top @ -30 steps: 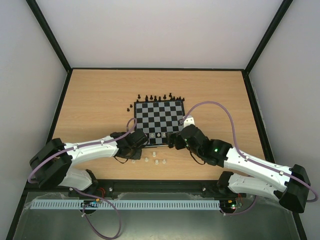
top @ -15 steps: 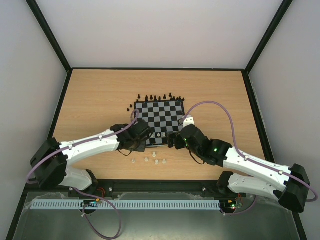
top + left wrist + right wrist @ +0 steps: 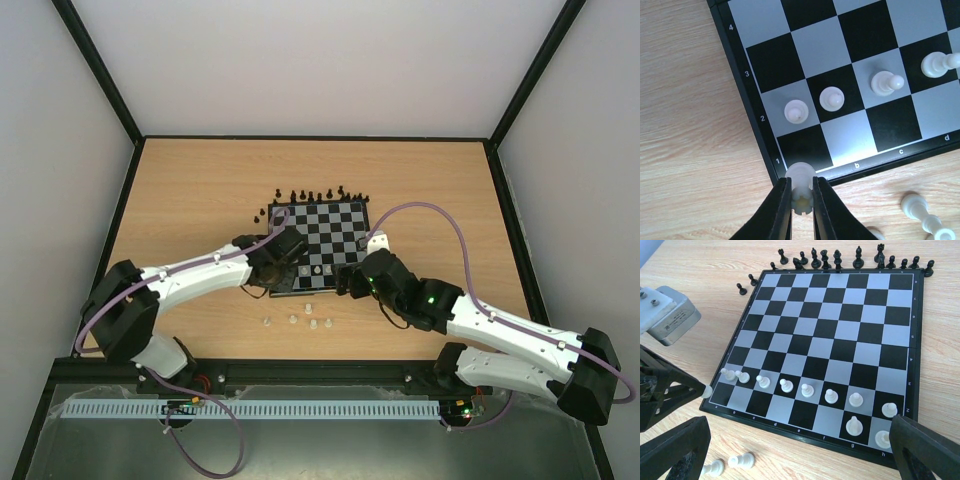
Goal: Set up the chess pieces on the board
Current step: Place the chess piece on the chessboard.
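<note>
At the near-left corner of the board (image 3: 850, 140), the left gripper (image 3: 801, 184) pinches a white rook (image 3: 801, 172) over the edge, likely bound for the corner square; next, ease forward and lower. Right gripper (image 3: 349, 281) gapes empty.

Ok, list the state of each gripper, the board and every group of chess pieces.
Left gripper, shut on a white castle-topped rook at the board's a1 corner.
Right gripper, open, empty.
Black-and-silver checked chessboard, flat, far ranks bare.
White pawns, eight upright along rank 2.
Two white back-rank pieces, upright on g1 and h1.
Black pieces, standing off the board along its far edge.
Loose white pieces, standing upright off the board.
</note>
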Controlling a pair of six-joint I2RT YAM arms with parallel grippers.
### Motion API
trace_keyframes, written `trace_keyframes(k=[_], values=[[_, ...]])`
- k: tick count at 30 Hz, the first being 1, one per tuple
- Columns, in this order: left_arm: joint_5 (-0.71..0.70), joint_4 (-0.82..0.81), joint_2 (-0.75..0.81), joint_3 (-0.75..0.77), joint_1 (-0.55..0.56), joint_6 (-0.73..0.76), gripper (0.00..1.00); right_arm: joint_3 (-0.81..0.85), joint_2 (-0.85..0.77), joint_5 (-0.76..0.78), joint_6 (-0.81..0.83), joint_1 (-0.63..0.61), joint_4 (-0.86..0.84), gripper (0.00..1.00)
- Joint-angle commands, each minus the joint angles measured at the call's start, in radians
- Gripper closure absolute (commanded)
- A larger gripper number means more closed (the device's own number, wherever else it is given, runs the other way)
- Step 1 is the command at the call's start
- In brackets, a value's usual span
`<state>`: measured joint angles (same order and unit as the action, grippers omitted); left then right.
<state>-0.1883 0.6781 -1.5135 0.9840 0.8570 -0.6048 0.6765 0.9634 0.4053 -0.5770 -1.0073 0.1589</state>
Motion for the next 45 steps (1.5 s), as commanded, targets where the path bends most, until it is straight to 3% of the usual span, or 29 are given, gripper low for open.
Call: trace_keyframes(k=[1, 25, 38, 45], values=[[0.004, 0.008, -0.031, 0.024, -0.019, 0.042, 0.88, -0.011, -0.008, 0.025, -0.003, 0.001, 0.001, 0.01], [0.055, -0.054, -0.115, 0.037, -0.041, 0.071, 0.86, -0.009, -0.014, 0.008, -0.001, 0.001, 0.003, 0.01], [0.045, -0.027, -0.104, 0.055, -0.041, 0.063, 0.75, -0.008, -0.019, -0.002, -0.001, 0.003, 0.004, 0.01], [0.017, 0.039, 0.02, 0.072, -0.037, 0.03, 0.64, -0.01, -0.02, 0.001, -0.001, 0.001, 0.004, 0.01]])
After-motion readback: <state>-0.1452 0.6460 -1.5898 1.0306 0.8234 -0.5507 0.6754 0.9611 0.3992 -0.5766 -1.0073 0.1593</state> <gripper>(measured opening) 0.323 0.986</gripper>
